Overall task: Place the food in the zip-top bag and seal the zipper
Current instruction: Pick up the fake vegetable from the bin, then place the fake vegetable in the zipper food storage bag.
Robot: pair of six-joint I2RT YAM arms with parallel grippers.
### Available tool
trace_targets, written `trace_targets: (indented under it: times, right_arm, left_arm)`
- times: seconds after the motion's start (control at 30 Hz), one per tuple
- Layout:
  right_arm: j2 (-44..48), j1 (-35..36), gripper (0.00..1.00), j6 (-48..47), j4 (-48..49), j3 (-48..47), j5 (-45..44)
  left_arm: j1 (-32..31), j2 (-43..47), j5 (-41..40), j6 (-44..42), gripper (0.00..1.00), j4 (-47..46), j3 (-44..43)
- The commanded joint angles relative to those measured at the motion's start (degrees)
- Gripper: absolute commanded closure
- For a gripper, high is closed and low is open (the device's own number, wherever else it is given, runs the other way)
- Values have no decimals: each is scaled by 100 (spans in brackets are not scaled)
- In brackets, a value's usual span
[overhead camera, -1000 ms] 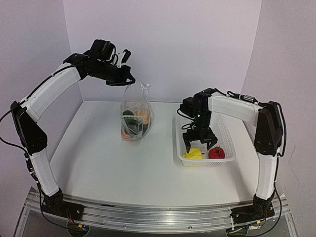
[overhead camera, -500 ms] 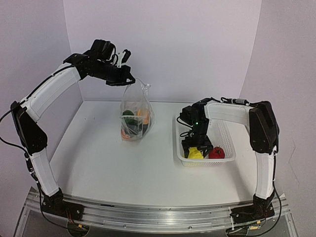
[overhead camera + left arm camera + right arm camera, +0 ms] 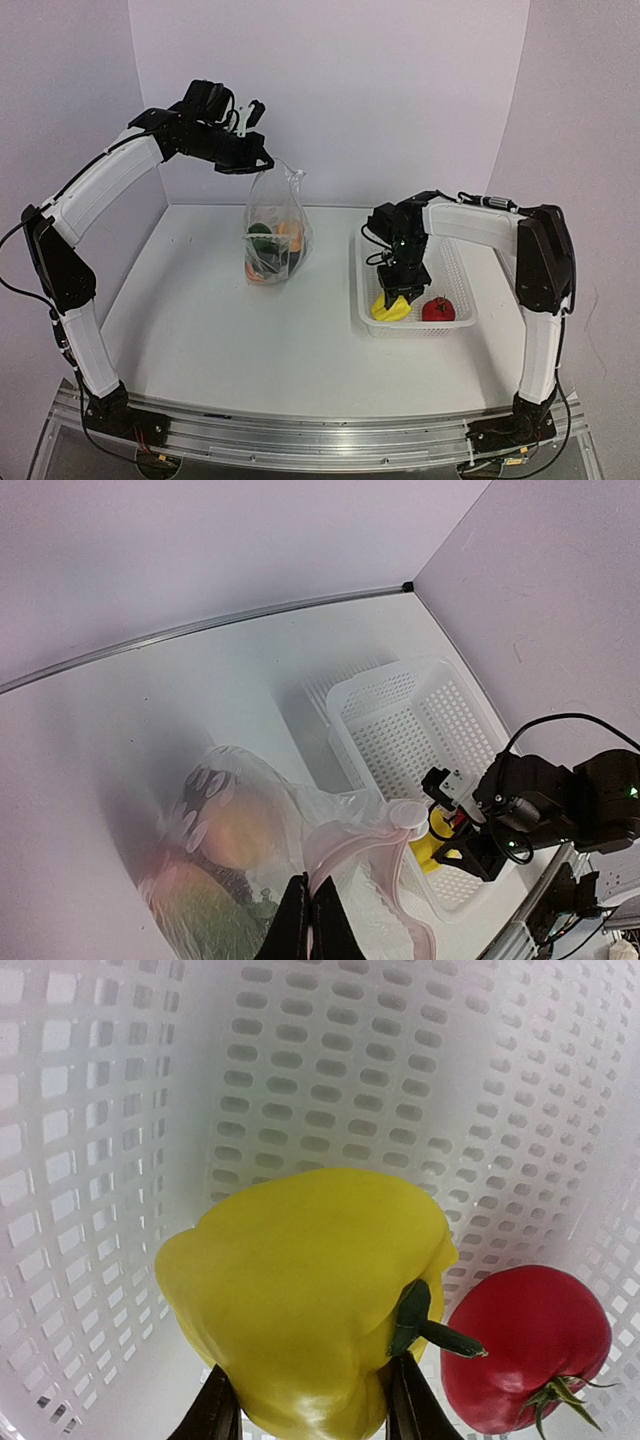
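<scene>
My left gripper (image 3: 262, 163) is shut on the top edge of the zip-top bag (image 3: 272, 235), which hangs above the table's back. Several pieces of food show through it, orange, green and dark. In the left wrist view the fingers (image 3: 296, 925) pinch the bag (image 3: 230, 840) beside the pinkish zipper (image 3: 345, 842), whose mouth gapes. My right gripper (image 3: 398, 296) reaches down into the white basket (image 3: 455, 260). Its fingers (image 3: 218, 1412) press both sides of the yellow pepper (image 3: 310, 1280). A red tomato (image 3: 525, 1345) lies just right of it.
The basket (image 3: 400, 720) stands at the right of the table, about a hand's width from the hanging bag. Its far half holds nothing. White walls close in the back and both sides.
My right gripper went down over the yellow pepper and its wide-open jaws closed in against it. The left arm and the bag stayed still.
</scene>
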State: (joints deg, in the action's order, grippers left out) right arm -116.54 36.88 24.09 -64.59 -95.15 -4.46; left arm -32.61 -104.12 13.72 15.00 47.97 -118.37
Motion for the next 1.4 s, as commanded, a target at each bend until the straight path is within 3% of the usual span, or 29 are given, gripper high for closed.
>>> trace_targets:
  times: [0.0,0.23,0.43,0.53,0.67,0.83,0.97,1.37]
  right_arm:
    - [512,-23,84,-250,-95,-427,-584]
    - [910,-19,96,-465,-568,-1710,-1047]
    - [1100,416,100,-631,-197,-3292,-970]
    - [1092,1019,100,-907,708,-3561,-359]
    - [899,1363,100,-545,1638,-3533,729]
    - [462,1608,100,-292,2286,-3590,1230]
    - [70,1622,100,-294,2287,-3757,1133]
    - [-692,1621,100,-1638,2285,-4181,-491]
  left_arm:
    - [-1,206,-9,-16,100,-228,-112]
    - [1,190,14,-7,100,-231,-95]
    - [1,155,48,0,100,-235,-114]
    - [-1,138,52,1,100,-245,-118]
    - [0,137,34,-23,100,-244,-138]
    - [0,135,43,-41,100,-248,-167]
    - [-7,147,191,-41,100,-239,-124]
    - [-9,288,549,-109,100,-218,127]
